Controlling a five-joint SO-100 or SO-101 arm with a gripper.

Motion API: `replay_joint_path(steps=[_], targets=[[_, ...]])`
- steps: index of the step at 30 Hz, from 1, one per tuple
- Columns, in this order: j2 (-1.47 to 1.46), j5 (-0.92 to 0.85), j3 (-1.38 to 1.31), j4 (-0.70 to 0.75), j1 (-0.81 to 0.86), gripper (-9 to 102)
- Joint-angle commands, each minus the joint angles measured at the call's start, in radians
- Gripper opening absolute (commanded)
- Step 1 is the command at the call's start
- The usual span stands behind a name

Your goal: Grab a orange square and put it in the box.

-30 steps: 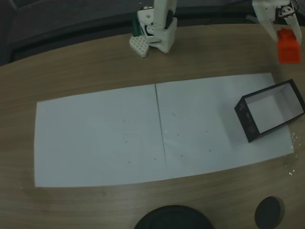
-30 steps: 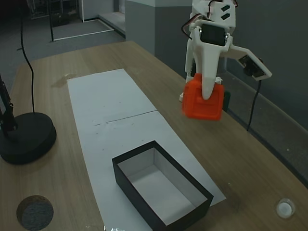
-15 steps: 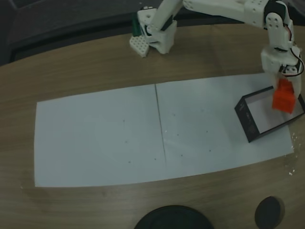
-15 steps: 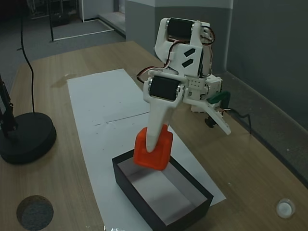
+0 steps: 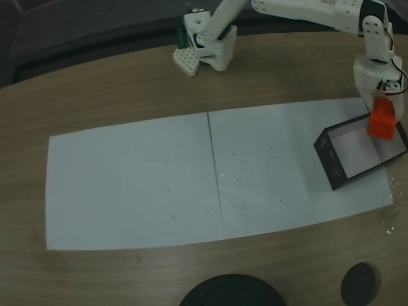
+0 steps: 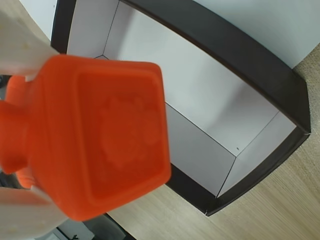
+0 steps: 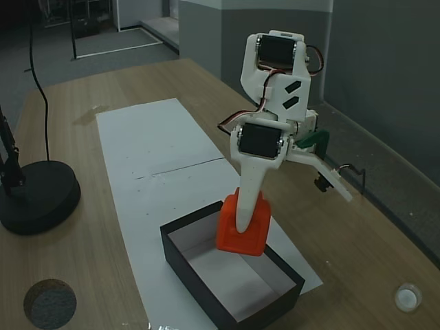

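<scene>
Lab: wooden bench (image 7: 103,89), lamp base (image 7: 38,196)

One orange square (image 7: 242,230), one box (image 7: 206,292)

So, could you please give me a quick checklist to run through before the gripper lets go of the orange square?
1. Grip secure: ok. The gripper is shut on the orange square, fingers on both sides in the wrist view.
2. Square over the box: ok, roughly. In a fixed view it hangs above the box near the far wall; how far inside that wall it sits, cannot tell.
3. Box floor free: ok. The white floor is bare.
4. Box upright and on the paper: ok.
5. Drop height: cannot tell; the square looks close to rim level in a fixed view.
6. Fingers clear of the walls: cannot tell.
</scene>
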Motion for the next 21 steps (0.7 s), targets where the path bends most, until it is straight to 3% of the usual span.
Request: replay_joint_path(steps=[1, 5, 8, 13, 19, 21], targets=[[0.023, 0.005, -0.052, -0.012, 0.015, 12], [0.023, 0.058, -0.052, -0.006, 0.031, 32], [0.028, 0.058, -0.052, -0.006, 0.041, 39], [0.040, 0.058, -0.054, -0.003, 0.057, 31], [0.216, 0.066, -0.054, 0.063, 0.193, 2], [0.308, 0.066, -0.054, 0.106, 0.285, 0]])
